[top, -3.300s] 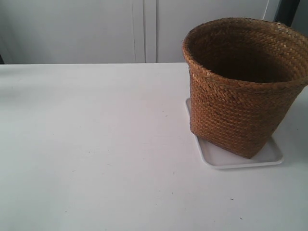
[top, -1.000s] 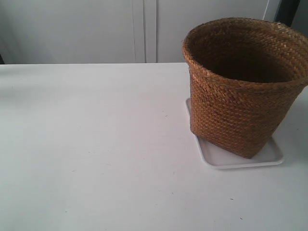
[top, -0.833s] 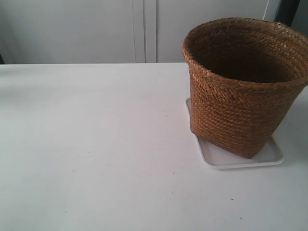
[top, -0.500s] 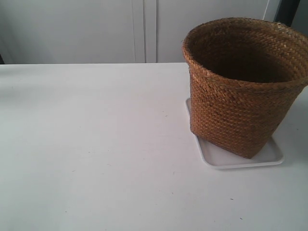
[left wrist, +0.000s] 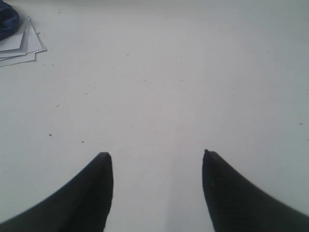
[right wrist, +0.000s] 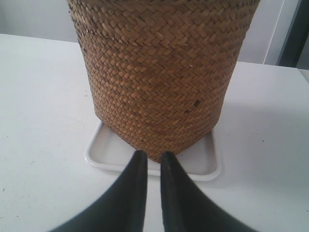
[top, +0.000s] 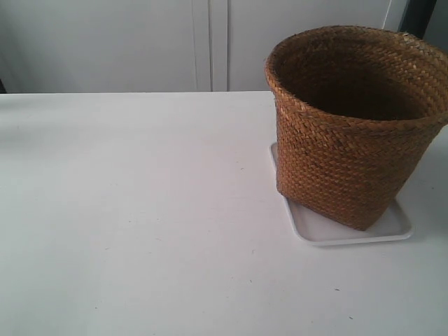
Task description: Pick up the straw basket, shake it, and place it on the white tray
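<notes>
Standing upright on the white tray [top: 393, 226], the straw basket [top: 353, 133] occupies the right portion of the exterior view, mouth open upward and interior dark. Its base is turned against the tray's outline, so that one corner of the base points at the tray's near long edge. Bare strips of tray show along the near side and at the view's left; the far side is hidden behind the basket. The tray lies flat on the white table [top: 140, 210].

In the right wrist view the basket [right wrist: 159, 72] fills the upper frame and the tray [right wrist: 104, 153] shows beneath it. The right gripper [right wrist: 153, 155] faces the basket's near corner with its two dark fingers drawn almost together, only a thin slit between them and nothing held. Whether the tips touch the basket or the tray rim cannot be determined.

The left gripper [left wrist: 157, 154] is elsewhere, over bare table, its fingers spread wide and empty. A small stack of white papers [left wrist: 21, 43] lies on the table well beyond it, with a dark blue item [left wrist: 7, 20] resting on the stack.

Pale cabinet panels [top: 210, 42] stand behind the table.
</notes>
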Controlling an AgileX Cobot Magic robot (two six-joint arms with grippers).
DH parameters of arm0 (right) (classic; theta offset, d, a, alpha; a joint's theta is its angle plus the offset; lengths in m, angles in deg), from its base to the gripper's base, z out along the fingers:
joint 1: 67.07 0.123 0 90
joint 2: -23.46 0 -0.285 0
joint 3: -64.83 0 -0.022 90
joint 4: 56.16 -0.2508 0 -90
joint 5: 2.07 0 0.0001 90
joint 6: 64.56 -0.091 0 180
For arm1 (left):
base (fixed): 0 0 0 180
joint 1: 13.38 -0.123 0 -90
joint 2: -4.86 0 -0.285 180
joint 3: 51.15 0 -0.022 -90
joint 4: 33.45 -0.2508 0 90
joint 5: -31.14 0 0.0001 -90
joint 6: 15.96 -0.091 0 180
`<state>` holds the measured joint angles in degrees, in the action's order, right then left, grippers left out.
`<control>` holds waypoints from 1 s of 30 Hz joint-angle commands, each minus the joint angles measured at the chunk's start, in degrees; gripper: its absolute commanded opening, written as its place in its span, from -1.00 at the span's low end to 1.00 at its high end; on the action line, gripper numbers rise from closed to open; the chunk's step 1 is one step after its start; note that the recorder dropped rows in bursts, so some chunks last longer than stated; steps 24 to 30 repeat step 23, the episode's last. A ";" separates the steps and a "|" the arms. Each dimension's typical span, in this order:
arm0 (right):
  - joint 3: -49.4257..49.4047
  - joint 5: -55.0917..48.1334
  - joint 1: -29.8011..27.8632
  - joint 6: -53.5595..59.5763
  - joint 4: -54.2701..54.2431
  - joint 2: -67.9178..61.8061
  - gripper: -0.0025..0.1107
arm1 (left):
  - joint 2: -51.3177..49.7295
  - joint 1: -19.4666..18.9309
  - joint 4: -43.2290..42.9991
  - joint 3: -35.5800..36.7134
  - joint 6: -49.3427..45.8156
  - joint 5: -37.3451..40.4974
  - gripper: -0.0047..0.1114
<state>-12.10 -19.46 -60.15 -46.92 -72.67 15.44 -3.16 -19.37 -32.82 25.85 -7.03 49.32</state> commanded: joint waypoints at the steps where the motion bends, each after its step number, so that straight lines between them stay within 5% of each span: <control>1: -0.29 0.13 0.04 -0.07 -0.06 0.24 -0.76 | 0.23 -0.15 0.77 0.22 0.07 1.99 0.10; 30: -0.29 0.13 0.04 0.15 -0.06 0.24 -0.76 | 0.23 -0.15 0.77 0.22 0.07 1.99 0.10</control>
